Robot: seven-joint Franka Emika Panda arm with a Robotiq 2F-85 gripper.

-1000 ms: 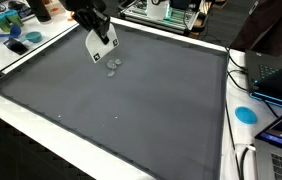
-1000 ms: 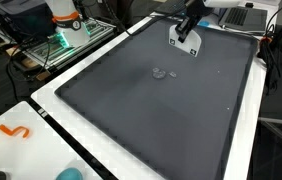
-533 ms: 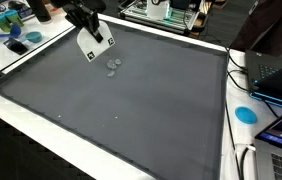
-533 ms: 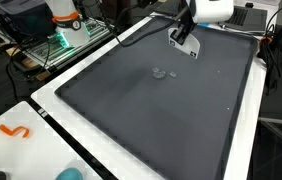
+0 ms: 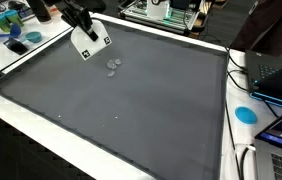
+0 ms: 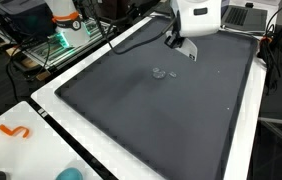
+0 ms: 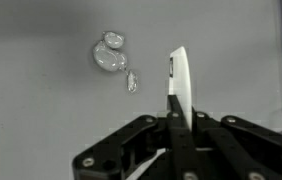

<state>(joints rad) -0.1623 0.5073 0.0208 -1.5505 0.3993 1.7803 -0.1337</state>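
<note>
A wide dark grey mat (image 5: 141,110) is seen spread over a white table (image 5: 29,112), and nearly the whole top is covered by it in both exterior views. Around the table a crowded workroom is shown: a blue round disc (image 5: 245,114) and a laptop (image 5: 277,76) are placed beyond one edge of the mat, an orange curled piece (image 6: 16,131) is laid on a separate white table, and benches loaded with equipment and cables are visible behind. A small cluster of clear pieces (image 7: 109,55) is found on the mat near its far end; in an exterior view the cluster (image 5: 112,66) is seen just beside the arm's end, but apart from it. The gripper (image 7: 177,122) is held above the mat, and its fingers are pressed together on a thin white card (image 7: 178,85), which is shown edge-on in the wrist view. In an exterior view the card (image 5: 89,42) is seen tilted, with dark marks on its face, and is kept clear of the mat.
</note>
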